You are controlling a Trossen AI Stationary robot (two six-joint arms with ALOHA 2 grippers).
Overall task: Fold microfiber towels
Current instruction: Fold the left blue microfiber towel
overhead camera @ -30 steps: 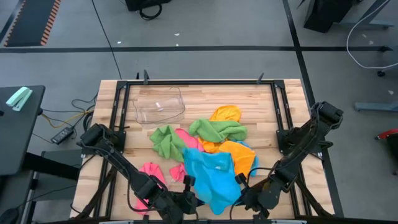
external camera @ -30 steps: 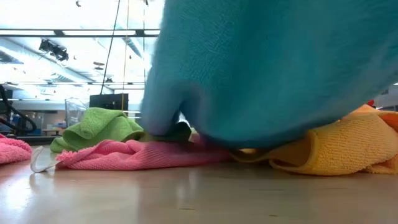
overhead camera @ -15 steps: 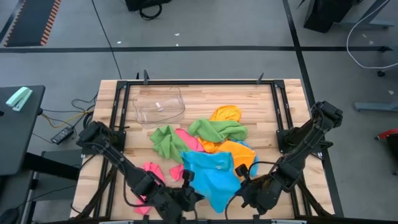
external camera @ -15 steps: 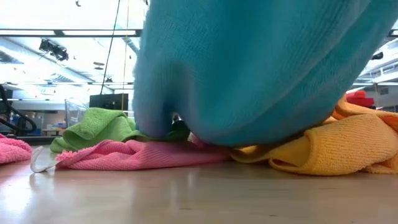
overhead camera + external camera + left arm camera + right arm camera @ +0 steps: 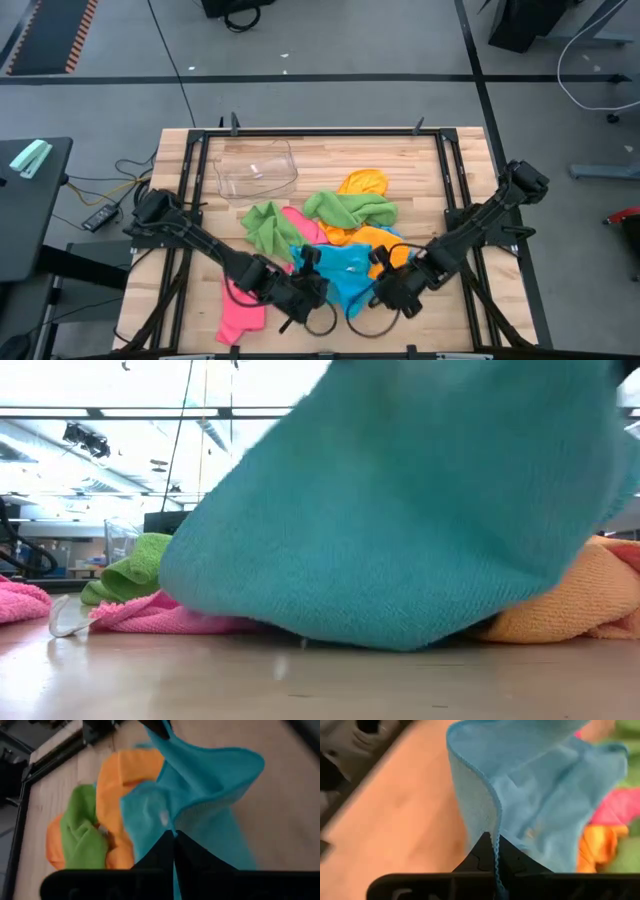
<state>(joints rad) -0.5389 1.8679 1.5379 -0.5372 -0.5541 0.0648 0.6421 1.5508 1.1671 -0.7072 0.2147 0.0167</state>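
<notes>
While my left gripper (image 5: 312,262) and my right gripper (image 5: 380,262) are each clamped shut on an edge of the sky-blue square microfiber towel (image 5: 345,272), that cloth hangs between them over the near middle of the pale wooden table (image 5: 420,160), its low fold touching the boards. Behind it lie the orange towels (image 5: 362,184) and green towels (image 5: 350,208) in a heap, a bright pink towel (image 5: 240,310) beside my left arm, and the clear plastic tub (image 5: 256,168) well apart at the far side.
</notes>
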